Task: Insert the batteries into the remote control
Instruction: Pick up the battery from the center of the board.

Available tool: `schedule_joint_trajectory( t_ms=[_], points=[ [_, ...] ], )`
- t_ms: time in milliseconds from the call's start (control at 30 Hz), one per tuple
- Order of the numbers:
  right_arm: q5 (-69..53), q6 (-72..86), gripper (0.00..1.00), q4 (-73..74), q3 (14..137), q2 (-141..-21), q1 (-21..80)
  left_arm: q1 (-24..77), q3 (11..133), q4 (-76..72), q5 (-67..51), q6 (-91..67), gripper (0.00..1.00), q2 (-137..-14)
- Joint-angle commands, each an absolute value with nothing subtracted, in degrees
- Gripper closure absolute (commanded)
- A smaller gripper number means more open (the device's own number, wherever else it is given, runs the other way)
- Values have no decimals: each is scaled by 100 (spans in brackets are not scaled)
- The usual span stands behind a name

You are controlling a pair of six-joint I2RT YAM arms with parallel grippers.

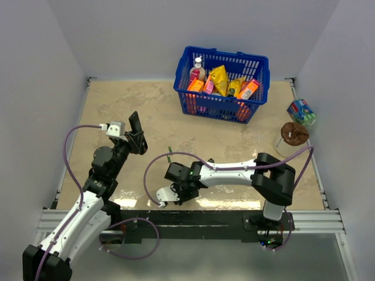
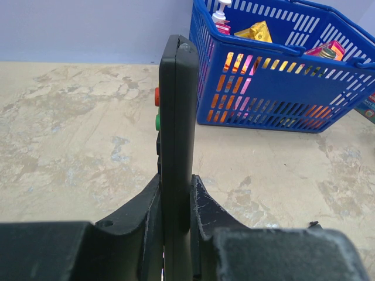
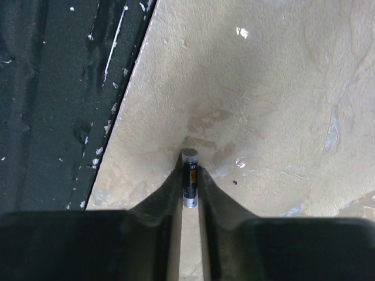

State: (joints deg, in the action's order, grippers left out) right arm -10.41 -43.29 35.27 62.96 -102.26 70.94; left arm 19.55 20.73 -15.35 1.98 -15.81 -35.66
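The remote control [image 2: 176, 105], a slim black bar with an orange and a green button on its side, stands on edge in my left gripper [image 2: 176, 187], which is shut on its lower part. In the top view the remote control [image 1: 135, 124] sticks up from that gripper [image 1: 138, 139] above the table's left half. My right gripper [image 3: 189, 175] points down at the table beside the front edge, its fingers pressed on both sides of a small battery [image 3: 189, 167] with silver ends. The top view shows this gripper [image 1: 161, 200] low at front centre. A second slim green battery [image 1: 169, 154] lies just beyond the right wrist.
A blue basket [image 1: 218, 106] full of packets stands at the back right. A brown-lidded cup [image 1: 293, 134] and a colourful box [image 1: 302, 111] sit at the right edge. A black rail [image 3: 53, 88] runs along the table's front, close to the right gripper.
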Motion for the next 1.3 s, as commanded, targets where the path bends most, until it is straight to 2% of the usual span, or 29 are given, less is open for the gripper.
schedule_joint_trajectory(
  t_ms=[0,67,133,300,533,633,800,900,1133,1267],
  points=[
    [-1441,-4254,91,3674,6126,-10600,7146,1925,2109,-1828,264,-1485,100,-3533],
    [-1529,-4079,99,3639,6117,-10635,7146,1925,2109,-1837,264,-1485,100,-3533],
    [-1529,-3729,100,3586,6135,-10670,7146,1925,2118,-1828,264,-1485,100,-3533],
    [-1108,-2446,100,3121,6222,-10854,6910,1925,2109,-1811,255,-1512,100,-3533],
    [359,338,100,2910,6522,-11373,6039,1925,2065,-1854,141,-1679,100,-3524],
    [1052,1069,100,2655,6268,-11075,5819,1925,2022,-1872,114,-1731,100,-3437],
    [1529,1555,100,2522,6047,-10828,5687,1925,1986,-1890,123,-1810,100,-3401],
    [1564,1582,93,2584,6099,-10933,5687,1925,1969,-1925,106,-1811,100,-3437],
    [1556,1687,71,2733,6082,-10837,5687,1925,1978,-1898,105,-1784,100,-3428],
    [1556,1644,68,2847,6056,-10697,5687,1925,1986,-1916,105,-1784,100,-3463]
  ],
)
